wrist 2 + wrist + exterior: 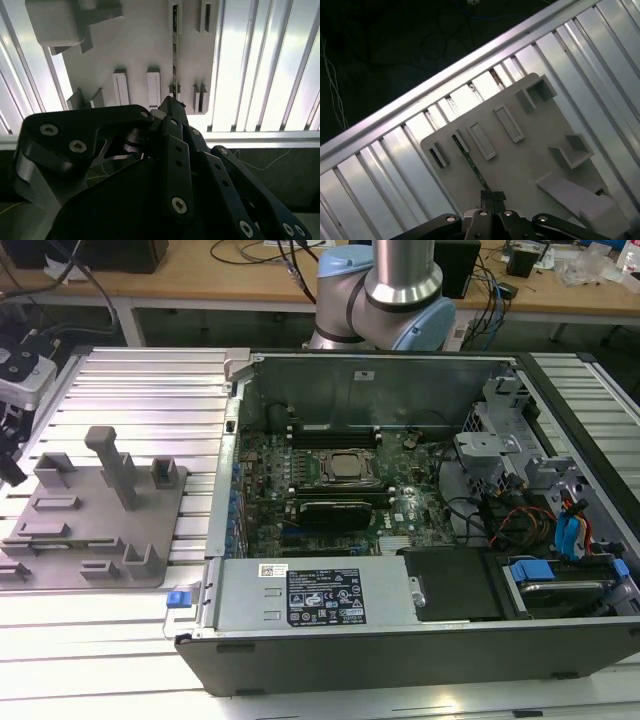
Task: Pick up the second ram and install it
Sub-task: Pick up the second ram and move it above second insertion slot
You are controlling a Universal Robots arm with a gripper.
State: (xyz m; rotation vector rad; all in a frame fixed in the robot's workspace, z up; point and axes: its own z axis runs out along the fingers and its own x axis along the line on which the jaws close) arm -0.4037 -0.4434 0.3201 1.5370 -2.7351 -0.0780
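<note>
"where's the fixture plate (110, 532)?"
"on the slatted table (150, 380), at the exterior view's left, just beside the computer case (400, 645). the second ram (175, 50) stands on edge in one of its slots. the arm's base (385, 300) sits behind the case."

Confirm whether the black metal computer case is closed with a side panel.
No, the black metal computer case lies open, its green motherboard exposed.

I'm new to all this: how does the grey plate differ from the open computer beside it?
The plate is pale grey and flat, carrying blocks; the computer is a dark box packed with boards and cables. The plate lies at the exterior view's left, the computer at its right. Both rest on the ribbed metal table.
</note>
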